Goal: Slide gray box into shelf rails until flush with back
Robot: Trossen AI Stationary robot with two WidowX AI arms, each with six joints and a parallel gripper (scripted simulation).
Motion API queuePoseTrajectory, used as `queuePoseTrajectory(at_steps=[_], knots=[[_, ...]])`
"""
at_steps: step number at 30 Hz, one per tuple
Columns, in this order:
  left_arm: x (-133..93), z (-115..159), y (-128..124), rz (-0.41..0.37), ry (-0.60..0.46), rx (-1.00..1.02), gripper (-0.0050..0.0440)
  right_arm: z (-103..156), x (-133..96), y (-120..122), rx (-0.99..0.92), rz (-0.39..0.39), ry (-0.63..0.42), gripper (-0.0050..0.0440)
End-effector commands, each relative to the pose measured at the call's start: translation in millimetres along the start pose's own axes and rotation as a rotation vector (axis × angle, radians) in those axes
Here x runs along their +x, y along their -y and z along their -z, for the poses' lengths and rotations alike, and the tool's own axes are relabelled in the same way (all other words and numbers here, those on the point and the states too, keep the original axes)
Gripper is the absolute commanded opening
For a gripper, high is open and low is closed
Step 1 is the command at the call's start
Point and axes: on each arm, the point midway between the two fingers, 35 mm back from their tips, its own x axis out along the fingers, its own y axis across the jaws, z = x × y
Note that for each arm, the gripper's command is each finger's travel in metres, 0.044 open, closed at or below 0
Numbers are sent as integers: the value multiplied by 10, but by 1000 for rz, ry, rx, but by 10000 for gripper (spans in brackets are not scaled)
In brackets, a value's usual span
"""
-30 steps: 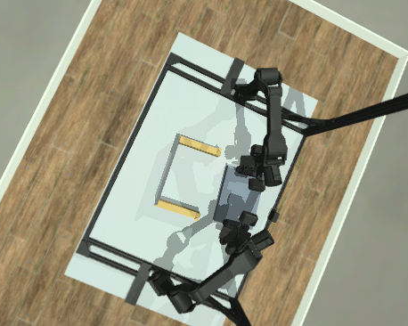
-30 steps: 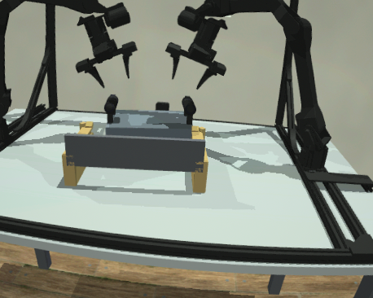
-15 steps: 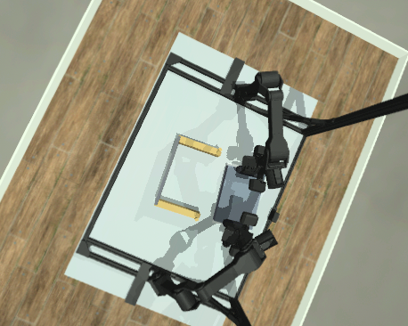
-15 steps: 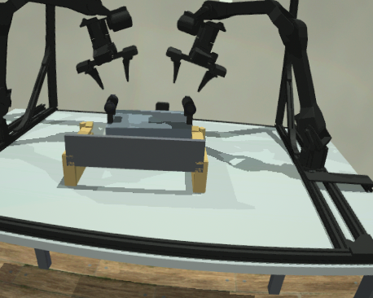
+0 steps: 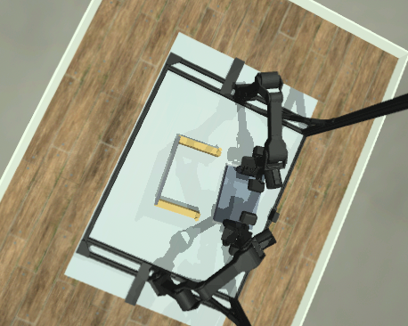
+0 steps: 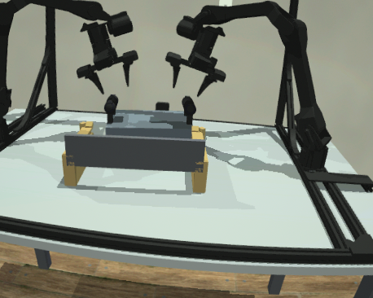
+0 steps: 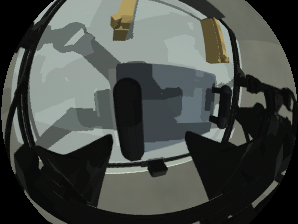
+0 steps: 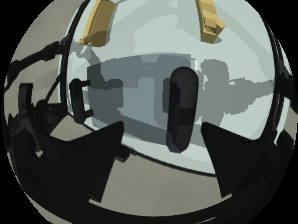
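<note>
The gray box (image 5: 237,198) rests flat on the table in front of the open side of the shelf (image 5: 178,178). In the exterior view the box (image 6: 151,124) stands behind the shelf's gray back plate (image 6: 134,152). The shelf has two yellow rails (image 5: 198,147) (image 5: 178,208). Each end of the box carries an upright black handle (image 6: 111,105) (image 6: 188,106). My left gripper (image 6: 189,83) (image 7: 149,137) is open and hovers above one handle (image 7: 128,119). My right gripper (image 6: 113,81) (image 8: 164,126) is open and hovers above the other handle (image 8: 180,116). Neither touches the box.
A black frame (image 6: 334,212) runs around the table edge, with upright posts (image 6: 49,61) behind the arms. A small black knob (image 6: 163,106) sits behind the box. The two arm bases stand at opposite sides of the table.
</note>
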Motion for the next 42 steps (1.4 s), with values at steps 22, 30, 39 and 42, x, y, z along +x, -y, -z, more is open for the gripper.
queuePoseTrajectory(at_steps=[22,30,39,42], knots=[[397,8,-126,-8,10,1,380,18,409,136,-1,15,4,380],[505,8,-164,-8,10,1,380,20,517,176,-1,15,4,380],[628,3,-211,-8,10,1,380,20,638,226,-1,15,4,380],[673,1,-230,-8,10,1,380,20,683,247,-1,15,4,380]])
